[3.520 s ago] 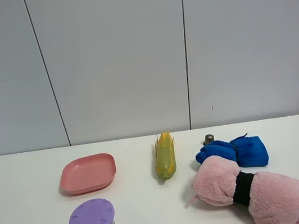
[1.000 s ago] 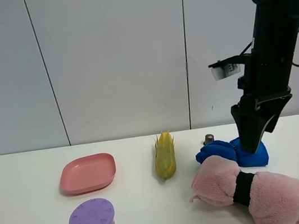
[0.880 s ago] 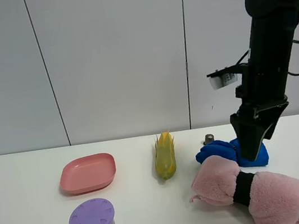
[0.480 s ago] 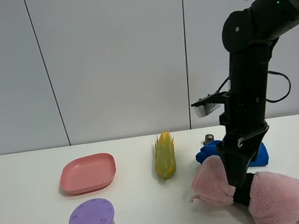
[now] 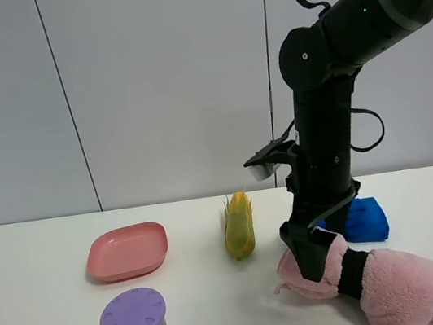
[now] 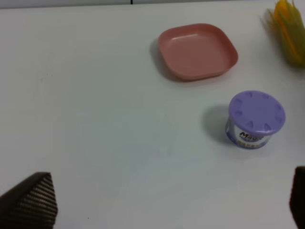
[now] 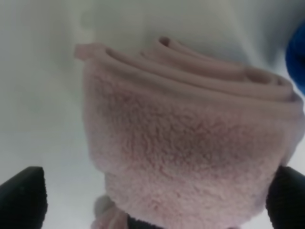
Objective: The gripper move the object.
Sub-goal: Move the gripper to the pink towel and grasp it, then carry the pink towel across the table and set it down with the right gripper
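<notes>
The move is only just getting under way. The pink towel (image 5: 401, 286) is lying on the worktop (image 5: 44, 322) just in front of the blue cloth (image 5: 358, 221), not yet gripped or lifted. The right gripper (image 5: 312, 258) is pressing down at the towel's end nearest the blue cloth. Its jaws are standing wide, one on each side of the fluffy roll. Closing, lifting and carrying are all remaining, I judge. The left gripper (image 6: 163, 199) is hanging well apart from the blue cloth, jaws wide and holding nothing.

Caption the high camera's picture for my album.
Large black robot gripper open over one end of a fluffy pink black-banded rolled towel.
</notes>
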You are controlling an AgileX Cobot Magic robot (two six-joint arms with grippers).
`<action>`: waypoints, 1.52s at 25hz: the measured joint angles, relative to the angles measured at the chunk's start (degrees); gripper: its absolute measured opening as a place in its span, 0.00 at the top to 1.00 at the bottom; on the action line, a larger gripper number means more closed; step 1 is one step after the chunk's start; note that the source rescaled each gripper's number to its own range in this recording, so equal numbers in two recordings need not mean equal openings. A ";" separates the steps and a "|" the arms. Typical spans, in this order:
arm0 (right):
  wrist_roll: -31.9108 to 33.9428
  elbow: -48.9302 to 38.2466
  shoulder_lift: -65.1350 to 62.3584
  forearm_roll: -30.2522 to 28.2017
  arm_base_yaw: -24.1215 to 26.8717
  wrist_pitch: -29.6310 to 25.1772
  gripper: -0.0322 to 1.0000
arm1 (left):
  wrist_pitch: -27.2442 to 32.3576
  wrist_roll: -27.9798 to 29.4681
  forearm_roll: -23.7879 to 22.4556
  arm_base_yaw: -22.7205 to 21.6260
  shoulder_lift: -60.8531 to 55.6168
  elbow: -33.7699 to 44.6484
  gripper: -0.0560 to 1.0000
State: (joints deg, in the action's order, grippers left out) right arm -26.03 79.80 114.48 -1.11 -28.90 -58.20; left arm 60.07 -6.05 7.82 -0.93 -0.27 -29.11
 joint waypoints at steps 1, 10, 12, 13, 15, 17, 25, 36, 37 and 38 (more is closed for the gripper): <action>1.13 0.00 0.00 -0.65 -0.02 -0.65 0.14 | 0.00 0.00 0.00 0.00 0.00 0.00 0.00; 4.47 0.00 0.00 -3.37 -0.02 -4.28 0.14 | 0.00 0.00 0.00 0.00 0.00 0.00 0.00; 4.67 0.00 0.02 -3.65 -0.02 -3.16 0.14 | 0.00 0.00 0.00 0.00 0.00 0.00 0.00; 4.73 0.00 0.23 -3.65 -0.02 -2.78 0.14 | 0.00 0.00 0.00 0.00 0.00 0.00 0.00; 4.86 0.00 1.10 -3.85 -0.02 -2.84 0.14 | 0.00 0.00 0.00 0.00 0.00 0.00 0.00; 4.86 0.00 2.86 -3.98 -0.02 -3.18 0.14 | 0.00 0.00 0.00 0.00 0.00 0.00 0.00; 5.52 0.00 9.74 -4.03 -0.02 -3.02 0.19 | 0.00 0.00 0.00 0.00 0.00 0.00 0.00; 11.39 0.08 9.78 -4.43 -0.02 -4.54 0.97 | 0.00 0.00 0.00 0.00 0.00 0.00 0.00; 11.76 0.08 9.71 -4.57 -0.02 -4.70 0.97 | 0.00 0.00 0.00 0.00 0.00 0.00 0.00; 11.94 0.08 9.42 -4.63 -0.02 -4.83 0.97 | 0.00 0.00 0.00 0.00 0.00 0.00 0.00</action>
State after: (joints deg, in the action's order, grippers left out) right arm -14.09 79.88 123.90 -5.74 -28.92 -63.03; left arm 60.07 -6.05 7.82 -0.93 -0.27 -29.11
